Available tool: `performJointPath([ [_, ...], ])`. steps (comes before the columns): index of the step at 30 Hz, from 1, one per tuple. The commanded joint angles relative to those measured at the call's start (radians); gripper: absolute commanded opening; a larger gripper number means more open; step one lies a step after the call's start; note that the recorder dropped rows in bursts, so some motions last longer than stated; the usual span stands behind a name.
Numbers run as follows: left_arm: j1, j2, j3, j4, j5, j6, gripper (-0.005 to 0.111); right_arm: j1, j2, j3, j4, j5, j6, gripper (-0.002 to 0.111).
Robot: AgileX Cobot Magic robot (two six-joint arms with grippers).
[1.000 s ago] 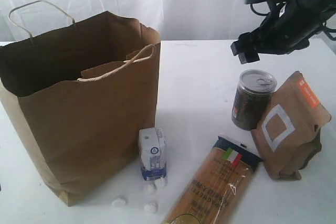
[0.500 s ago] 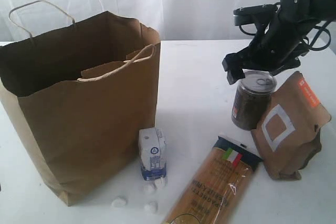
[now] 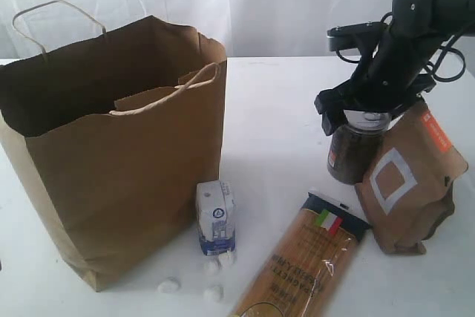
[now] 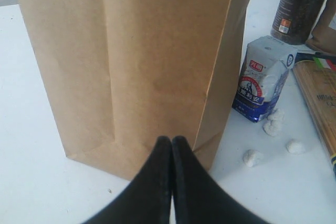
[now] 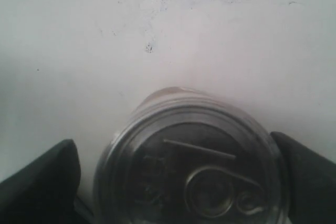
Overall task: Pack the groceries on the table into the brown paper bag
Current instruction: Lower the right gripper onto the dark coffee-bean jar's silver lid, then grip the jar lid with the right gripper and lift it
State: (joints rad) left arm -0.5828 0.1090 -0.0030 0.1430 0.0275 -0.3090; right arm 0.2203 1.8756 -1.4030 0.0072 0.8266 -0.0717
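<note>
The brown paper bag stands open on the left of the table. My right gripper is open and low over the dark silver-lidded can, one finger on either side of the lid, with gaps showing. The brown pouch with a white square leans beside the can. A spaghetti packet lies in front. A small white-blue carton stands by the bag, with small white lumps near it. My left gripper is shut and empty, close to the bag's base.
The pouch touches the can on the right side, and the spaghetti packet's end lies just in front of the can. A white curtain hangs behind the table. Bare tabletop lies between the bag and the can.
My right gripper has come down and leftward from above the can until its fingers straddle the lid, and its jaws have spread wider. Groceries, bag and left gripper have not moved.
</note>
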Motion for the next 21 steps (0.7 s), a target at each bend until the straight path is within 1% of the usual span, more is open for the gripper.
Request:
performJointPath([
  [1, 0.002, -0.005, 0.003, -0.001, -0.002, -0.005, 0.0, 0.0, 0.005, -0.003, 0.001, 0.005, -0.015, 0.088],
  [10, 0.002, -0.005, 0.003, -0.001, -0.002, -0.005, 0.0, 0.016, 0.032, -0.003, 0.001, 0.019, -0.036, 0.087],
  [13, 0.002, -0.005, 0.003, -0.001, -0.002, -0.005, 0.0, 0.027, 0.04, -0.003, 0.001, 0.009, -0.036, 0.079],
  [19, 0.002, -0.005, 0.003, -0.001, -0.002, -0.005, 0.0, 0.029, 0.043, -0.003, 0.001, -0.007, -0.036, 0.061],
  [21, 0.002, -0.005, 0.003, -0.001, -0.002, -0.005, 0.0, 0.029, 0.043, -0.003, 0.001, -0.003, -0.036, 0.053],
])
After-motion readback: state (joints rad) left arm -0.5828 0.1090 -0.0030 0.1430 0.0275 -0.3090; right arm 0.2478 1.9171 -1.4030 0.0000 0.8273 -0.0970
